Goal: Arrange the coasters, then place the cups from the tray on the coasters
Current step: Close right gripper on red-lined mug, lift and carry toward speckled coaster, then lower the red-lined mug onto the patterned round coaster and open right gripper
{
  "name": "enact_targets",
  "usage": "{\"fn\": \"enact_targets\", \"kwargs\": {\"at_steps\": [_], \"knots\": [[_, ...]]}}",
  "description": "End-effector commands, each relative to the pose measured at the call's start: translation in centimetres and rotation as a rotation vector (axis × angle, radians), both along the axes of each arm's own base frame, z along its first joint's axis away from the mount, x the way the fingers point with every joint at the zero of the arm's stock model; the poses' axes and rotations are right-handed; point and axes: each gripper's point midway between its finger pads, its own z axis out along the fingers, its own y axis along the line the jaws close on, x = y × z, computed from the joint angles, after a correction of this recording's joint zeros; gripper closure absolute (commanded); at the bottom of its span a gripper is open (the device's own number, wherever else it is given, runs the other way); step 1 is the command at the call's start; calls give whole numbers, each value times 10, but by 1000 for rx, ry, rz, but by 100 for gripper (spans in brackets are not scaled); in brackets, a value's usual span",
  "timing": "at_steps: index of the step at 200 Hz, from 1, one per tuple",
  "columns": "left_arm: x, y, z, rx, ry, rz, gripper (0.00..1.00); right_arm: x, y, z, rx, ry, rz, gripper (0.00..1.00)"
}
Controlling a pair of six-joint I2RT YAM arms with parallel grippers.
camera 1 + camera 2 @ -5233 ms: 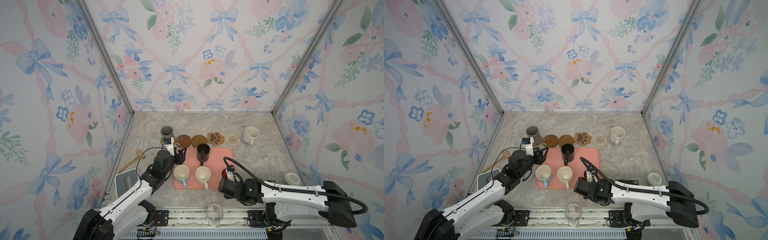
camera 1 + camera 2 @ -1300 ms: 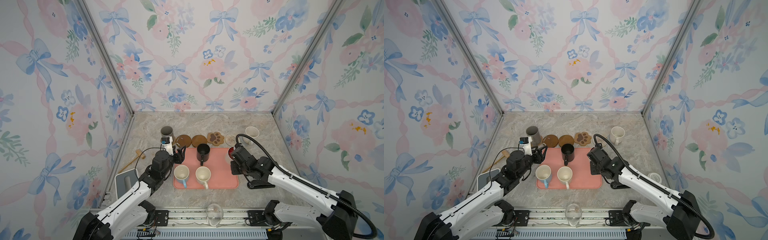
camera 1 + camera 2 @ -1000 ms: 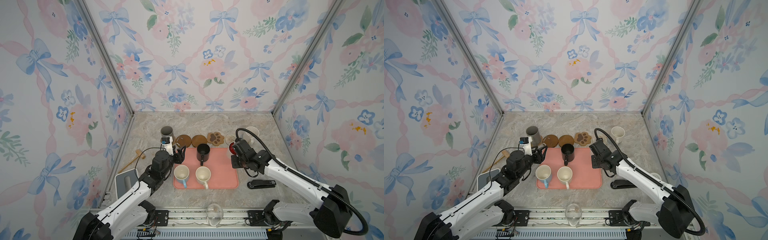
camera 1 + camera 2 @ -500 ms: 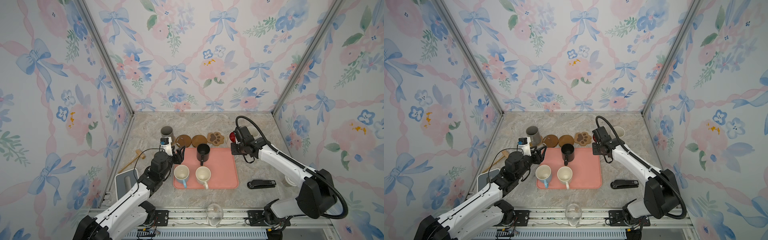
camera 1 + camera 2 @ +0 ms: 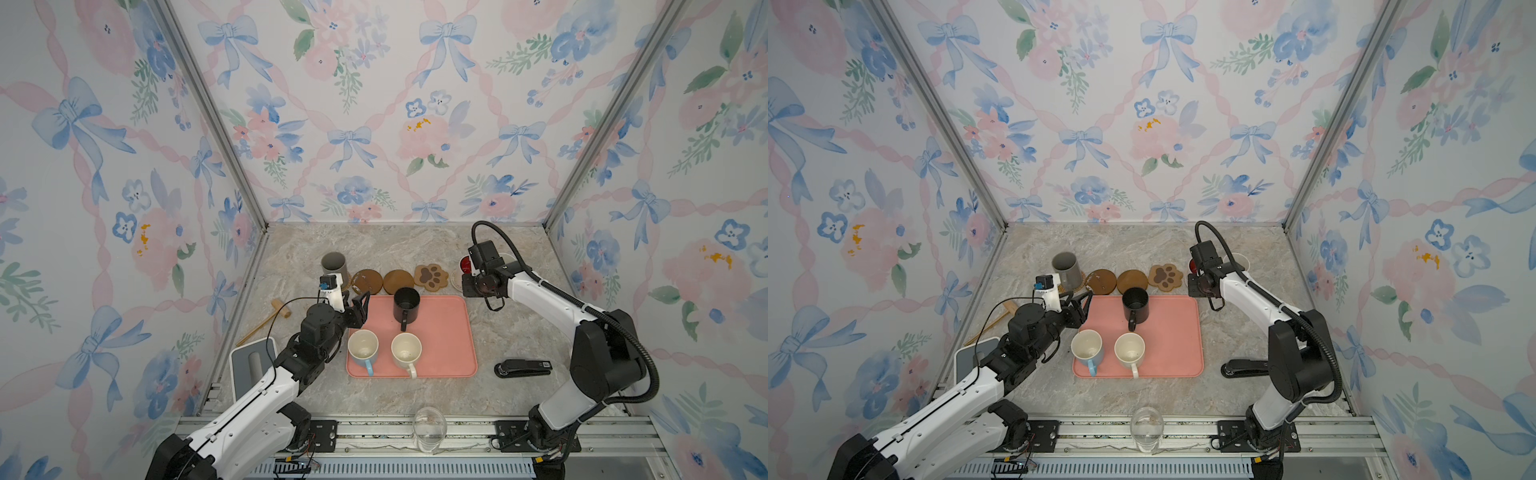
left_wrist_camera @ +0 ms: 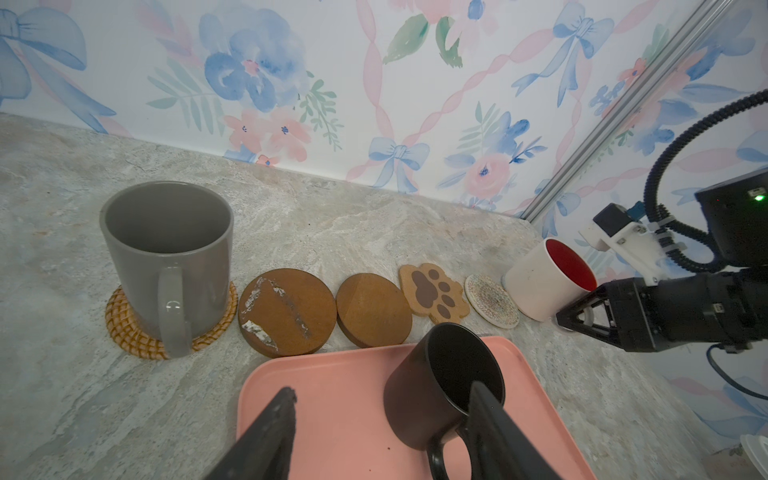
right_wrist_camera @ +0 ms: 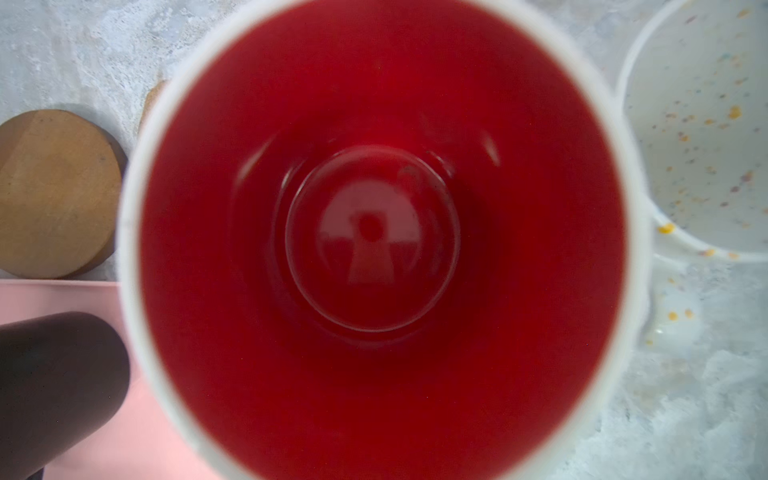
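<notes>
**Item: white mug with red inside** [image 6: 540, 282]. It sits at the far right end of the coaster row, tilted, just beside the white woven coaster [image 6: 492, 301] and not yet set square on it. Whether its base touches anything cannot be told. A speckled cream mug [image 7: 698, 124] stands close by.

**Handling (judged):** Glazed ceramic, so stiff, fairly heavy and slick, and it will chip if knocked. The handle is the best hold, or else the wall at the rim. It should be levelled before it is set down.

**Holder:** The right pincer [image 6: 577, 318] is closed on this mug. The exact grip point is hidden, but it looks to be on the handle side.

**Row, going left:**
- paw-print coaster [image 6: 432, 291], bare
- two brown round coasters [image 6: 374, 309] [image 6: 286, 311], both bare
- rattan coaster [image 6: 124, 328], carrying the grey mug [image 6: 166, 249]

**Tray** [image 5: 449, 332]: It lies on the tabletop [image 5: 498, 332] just in front of the row. It holds the black mug [image 5: 406, 305], the pale blue mug [image 5: 363, 349] and a cream mug [image 5: 406, 351], all upright.

**Left pincer** [image 5: 360, 306]: It is open and empty, and hovers at the tray's far left corner near the black mug.

**Strays:** stapler [image 5: 523, 368], clear glass [image 5: 430, 424].
</notes>
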Motion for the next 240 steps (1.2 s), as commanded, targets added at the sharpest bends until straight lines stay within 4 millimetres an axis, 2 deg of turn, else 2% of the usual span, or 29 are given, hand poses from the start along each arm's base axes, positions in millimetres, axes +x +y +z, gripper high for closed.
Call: {"fn": "enact_targets", "kwargs": {"at_steps": [1, 63, 240], "knots": [[-2, 1, 3, 6, -25, 0, 38, 30, 3, 16, 28, -76, -2, 100], [-4, 3, 5, 3, -35, 3, 38, 42, -1, -1, 28, -49, -21, 100], [-3, 5, 5, 14, -39, 16, 37, 59, -8, -19, 18, -18, -40, 100]]}}
